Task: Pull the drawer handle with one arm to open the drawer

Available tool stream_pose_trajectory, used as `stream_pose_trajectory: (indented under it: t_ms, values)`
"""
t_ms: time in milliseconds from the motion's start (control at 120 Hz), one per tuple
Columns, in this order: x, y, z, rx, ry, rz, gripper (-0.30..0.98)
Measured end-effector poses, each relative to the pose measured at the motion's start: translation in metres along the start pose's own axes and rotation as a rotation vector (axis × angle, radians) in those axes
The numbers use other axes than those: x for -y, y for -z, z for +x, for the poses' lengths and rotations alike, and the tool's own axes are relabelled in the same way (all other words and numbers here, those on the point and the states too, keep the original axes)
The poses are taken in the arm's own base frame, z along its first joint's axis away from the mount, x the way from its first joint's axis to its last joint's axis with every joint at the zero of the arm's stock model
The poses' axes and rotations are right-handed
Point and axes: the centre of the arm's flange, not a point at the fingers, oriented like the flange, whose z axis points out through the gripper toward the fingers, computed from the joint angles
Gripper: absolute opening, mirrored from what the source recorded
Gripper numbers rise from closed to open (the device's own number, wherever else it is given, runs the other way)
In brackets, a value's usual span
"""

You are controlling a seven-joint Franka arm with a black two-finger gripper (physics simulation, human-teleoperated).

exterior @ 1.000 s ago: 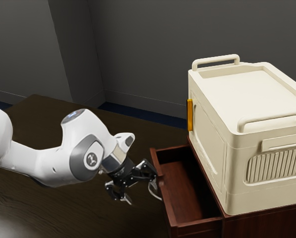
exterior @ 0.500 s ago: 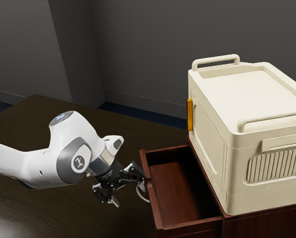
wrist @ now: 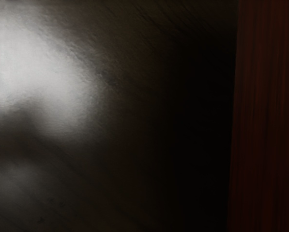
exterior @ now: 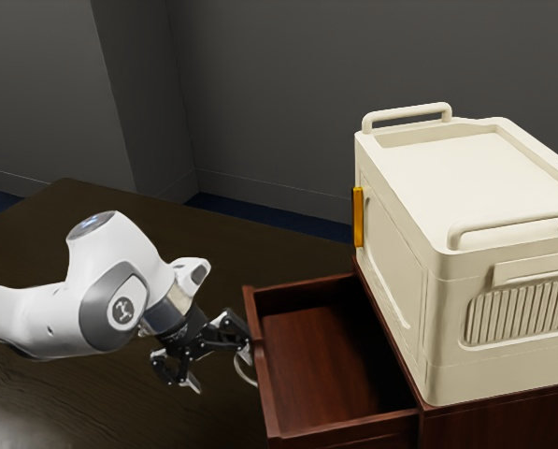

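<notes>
In the exterior view my gripper (exterior: 221, 369) is at the outer side of the drawer's front, its fingers spread apart. One finger is at the curved light handle (exterior: 244, 371), partly covering it; the other stands off on the side away from the drawer. Exact contact with the handle is hard to see. The reddish-brown drawer (exterior: 264, 393) is pulled out of its cabinet (exterior: 503, 423), with its bare inside showing. The wrist view has a reddish wooden part of the drawer (wrist: 265, 116) beside my hand.
A cream box-shaped appliance (exterior: 479, 192) with two top handles and an orange strip (exterior: 358, 217) stands on the cabinet. Dark wooden surface (exterior: 166, 229) extends around the arm, and a grey wall (exterior: 269, 94) rises behind.
My gripper has moved toward the exterior view's left and slightly down. The drawer and its handle have come the same way, so the drawer is further out of the cabinet.
</notes>
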Motion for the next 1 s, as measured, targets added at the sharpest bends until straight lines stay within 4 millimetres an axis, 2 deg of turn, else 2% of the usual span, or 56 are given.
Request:
stream_pose_trajectory:
  t_ms: [83,267,758,883,1000]
  values:
    - [0.007,0.002,0.002,-0.004,0.01,0.002,0.69]
    - [0.008,0.004,0.002,-0.007,0.0,0.008,0.68]
    - [-0.005,0.008,-0.001,-0.011,-0.007,-0.023,0.69]
    - [-0.01,0.022,-0.004,-0.028,-0.018,-0.06,0.68]
    - [-0.016,0.051,-0.001,-0.071,-0.014,-0.124,0.68]
